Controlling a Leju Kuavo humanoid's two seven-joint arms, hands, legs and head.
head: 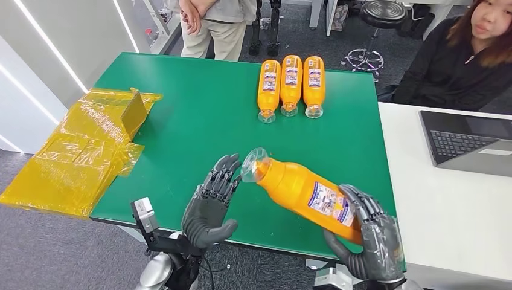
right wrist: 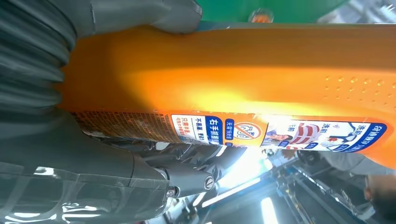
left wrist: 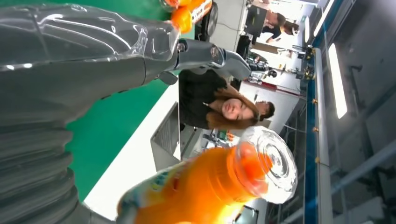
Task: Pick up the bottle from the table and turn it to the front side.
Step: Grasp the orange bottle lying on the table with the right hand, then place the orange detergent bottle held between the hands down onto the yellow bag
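Showing label upward, orange bottle tilted, clear-capped.

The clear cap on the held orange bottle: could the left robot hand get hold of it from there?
Probably yes. The left robot hand is open right beside the clear cap, nothing between them.

left hand: fingers spread, palm sideways, holding nothing | right hand: wrapped in a grip
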